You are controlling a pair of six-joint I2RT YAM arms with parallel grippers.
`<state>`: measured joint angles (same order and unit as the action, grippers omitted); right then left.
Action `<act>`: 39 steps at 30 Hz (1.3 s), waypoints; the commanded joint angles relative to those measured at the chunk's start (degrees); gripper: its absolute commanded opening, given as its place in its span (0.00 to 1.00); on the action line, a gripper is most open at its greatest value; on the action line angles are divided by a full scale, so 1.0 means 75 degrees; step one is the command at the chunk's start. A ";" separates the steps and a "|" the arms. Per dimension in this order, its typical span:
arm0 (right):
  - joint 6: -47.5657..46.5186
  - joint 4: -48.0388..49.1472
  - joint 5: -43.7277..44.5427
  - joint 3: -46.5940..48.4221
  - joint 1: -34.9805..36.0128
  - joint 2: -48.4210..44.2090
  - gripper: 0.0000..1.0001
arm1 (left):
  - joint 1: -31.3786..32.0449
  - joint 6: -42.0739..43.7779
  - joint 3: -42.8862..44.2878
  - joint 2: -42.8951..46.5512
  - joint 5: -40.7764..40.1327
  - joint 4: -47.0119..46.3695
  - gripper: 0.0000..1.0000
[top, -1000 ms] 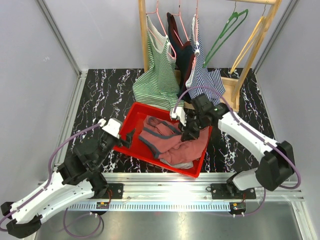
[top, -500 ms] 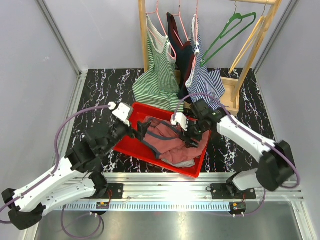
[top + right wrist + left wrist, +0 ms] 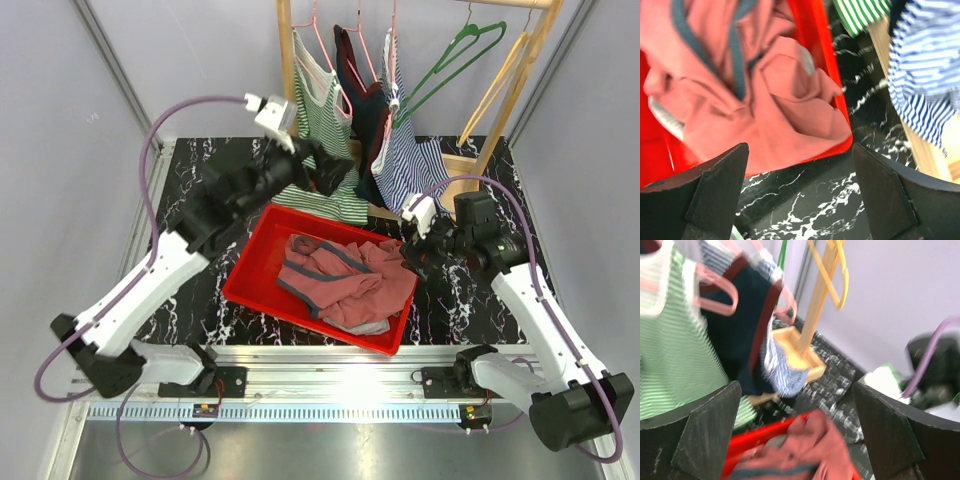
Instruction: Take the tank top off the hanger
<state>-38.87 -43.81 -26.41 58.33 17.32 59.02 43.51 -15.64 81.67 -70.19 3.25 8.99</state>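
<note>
The left hand [image 3: 335, 175] is spread wide with nothing between its fingers. It sits raised in the upper middle of the top view, just in front of the lower half of the green striped tank top [image 3: 312, 110]. Whether a finger touches the cloth cannot be told. That top hangs on a pink hanger [image 3: 731, 289] at the left end of the wooden rack [image 3: 286, 70], both straps on the hanger. The wrist view is blurred, with the green stripes at its left edge.

The right hand [image 3: 418, 262] is also spread and holds nothing. It hovers right of centre in the top view, at the right rim of the red bin [image 3: 260, 265]. In its wrist view, the bin corner and the black marbled counter [image 3: 200, 200] lie between the fingers.

A crumpled pinkish-red garment [image 3: 345, 285] with grey-blue trim fills the right half of the bin. Behind the bin, to the right of the green top, hang a dark top [image 3: 368, 110] and a blue striped top [image 3: 405, 150]. At the upper right, a green hanger [image 3: 455, 55] and a yellow hanger [image 3: 500, 80] hang bare
</note>
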 commanded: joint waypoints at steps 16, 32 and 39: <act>0.1234 0.1248 0.0686 -0.0605 -0.0575 -0.0229 0.91 | -0.0246 -0.1583 0.5972 -0.4690 0.0739 0.0558 0.77; 0.1163 0.1260 0.0744 -0.0699 -0.0587 -0.0311 0.92 | -0.0246 -0.1688 0.7755 -0.6449 0.0201 0.0055 0.76; 0.1140 0.1237 0.0698 -0.0710 -0.0587 -0.0347 0.92 | -0.0363 -0.1992 0.7872 -0.6730 -0.0198 0.0078 0.79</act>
<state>-30.35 -36.62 -21.56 53.08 13.32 57.56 41.69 -28.71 137.34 -119.83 4.32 12.97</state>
